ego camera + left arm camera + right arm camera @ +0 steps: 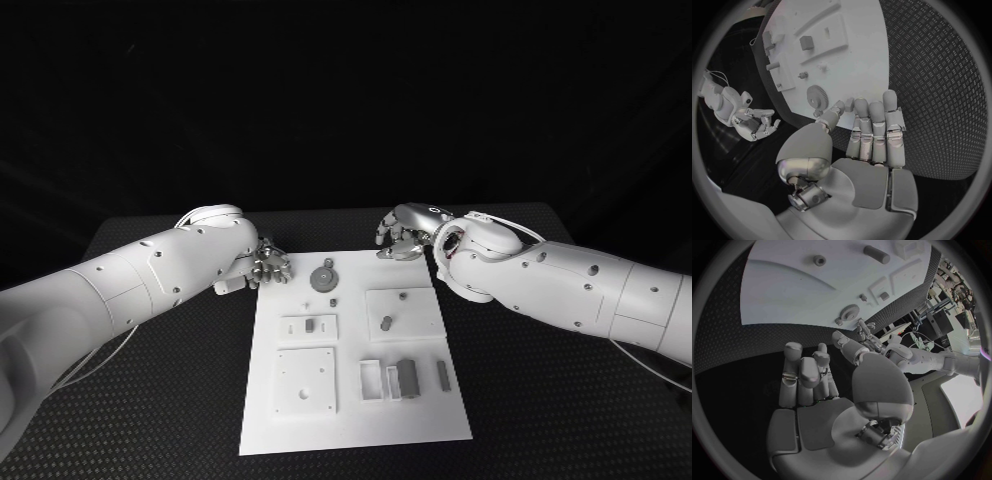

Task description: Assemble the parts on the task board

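Nearby, grey gear lies on task board between empty hands.

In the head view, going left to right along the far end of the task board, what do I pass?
Left hand → grey gear on the task board → right hand.
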Tool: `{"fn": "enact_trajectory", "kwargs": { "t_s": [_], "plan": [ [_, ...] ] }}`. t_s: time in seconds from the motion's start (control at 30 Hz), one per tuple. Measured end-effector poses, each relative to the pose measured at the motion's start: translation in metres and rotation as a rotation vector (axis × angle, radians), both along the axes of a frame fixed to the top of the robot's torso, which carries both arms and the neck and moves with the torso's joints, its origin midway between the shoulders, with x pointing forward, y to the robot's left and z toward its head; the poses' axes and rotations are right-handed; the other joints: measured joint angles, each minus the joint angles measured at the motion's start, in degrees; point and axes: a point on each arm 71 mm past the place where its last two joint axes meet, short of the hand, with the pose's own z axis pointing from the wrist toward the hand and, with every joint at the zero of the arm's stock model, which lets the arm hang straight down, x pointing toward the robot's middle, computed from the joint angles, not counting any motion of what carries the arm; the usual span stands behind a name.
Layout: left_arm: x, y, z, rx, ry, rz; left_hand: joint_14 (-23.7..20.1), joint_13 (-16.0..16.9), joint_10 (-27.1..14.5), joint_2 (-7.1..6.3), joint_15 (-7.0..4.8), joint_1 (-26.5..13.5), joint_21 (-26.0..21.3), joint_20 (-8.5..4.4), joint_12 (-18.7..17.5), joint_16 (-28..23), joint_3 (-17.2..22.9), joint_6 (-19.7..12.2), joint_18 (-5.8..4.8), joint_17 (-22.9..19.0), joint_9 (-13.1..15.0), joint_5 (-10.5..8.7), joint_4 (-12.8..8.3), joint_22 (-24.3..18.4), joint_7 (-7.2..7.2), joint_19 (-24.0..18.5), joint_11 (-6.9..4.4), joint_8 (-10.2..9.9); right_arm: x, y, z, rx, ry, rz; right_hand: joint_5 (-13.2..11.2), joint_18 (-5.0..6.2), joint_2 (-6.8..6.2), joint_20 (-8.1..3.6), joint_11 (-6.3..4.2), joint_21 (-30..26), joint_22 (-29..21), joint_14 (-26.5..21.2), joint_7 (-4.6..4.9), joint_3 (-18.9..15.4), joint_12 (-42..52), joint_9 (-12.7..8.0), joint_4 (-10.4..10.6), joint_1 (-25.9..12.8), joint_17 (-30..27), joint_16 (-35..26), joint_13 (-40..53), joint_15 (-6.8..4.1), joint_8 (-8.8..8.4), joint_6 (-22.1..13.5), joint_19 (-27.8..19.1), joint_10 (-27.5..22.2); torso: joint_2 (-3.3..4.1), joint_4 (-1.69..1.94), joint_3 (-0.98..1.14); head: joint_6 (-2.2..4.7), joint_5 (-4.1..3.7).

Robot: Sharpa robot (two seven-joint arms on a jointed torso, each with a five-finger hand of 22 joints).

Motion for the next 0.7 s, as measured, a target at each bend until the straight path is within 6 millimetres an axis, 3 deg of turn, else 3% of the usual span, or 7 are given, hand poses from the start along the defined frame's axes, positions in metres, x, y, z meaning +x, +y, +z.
{"fn": "enact_trajectory", "kwargs": {
  "t_s": [0.17,0.43,0.7],
  "plan": [
    [0.0,0.0001,-0.0002,-0.013,0.003,0.004,0.0,-0.02,0.0,-0.08,0.0,0.9,0.0,0.0,0.0,0.16,1.8,0.46,0.0,-0.1,0.12,0.0,0.89,0.0,-0.05,0.0,0.0,0.46,0.0001,0.0002,-0.0001,-0.001,0.001,0.0,0.0,0.0,0.0,0.0,0.0,0.0,0.0,0.0,-0.01,0.0,0.0,0.0,0.0,0.0,0.0,0.0,0.0,0.0,0.0,0.01,0.0,0.0,0.0,0.0,-0.01,-0.07,0.01],
    [-0.0003,0.0017,-0.0006,-0.053,0.014,0.021,0.0,-0.07,0.22,1.97,0.0,2.96,0.0,0.0,0.03,0.34,3.58,2.49,0.0,-0.2,0.46,-0.01,0.21,-0.01,-0.83,0.0,-0.63,1.65,0.0003,0.0003,-0.0003,-0.002,0.003,0.0,0.0,0.0,0.0,0.0,0.0,0.0,0.0,0.0,-0.04,0.0,0.0,-0.01,0.0,0.0,0.0,0.0,0.0,0.0,0.0,0.04,0.0,0.0,0.0,0.01,-0.02,-0.08,0.01],
    [-0.0018,0.0049,-0.001,-0.088,0.023,0.035,0.0,-0.14,0.42,2.82,0.01,4.13,0.0,0.02,0.24,0.49,3.89,3.3,0.0,-0.27,0.8,-0.24,-0.12,-0.01,-1.02,0.0,-0.83,2.66,0.0004,-0.0002,-0.0006,-0.004,0.006,-0.001,0.0,0.0,0.0,0.0,0.0,0.0,0.0,0.0,-0.07,0.0,0.0,0.05,0.0,0.0,0.0,0.0,0.0,0.0,0.0,0.07,0.0,0.0,-0.02,0.01,0.0,-0.14,-0.03]
  ]
}}
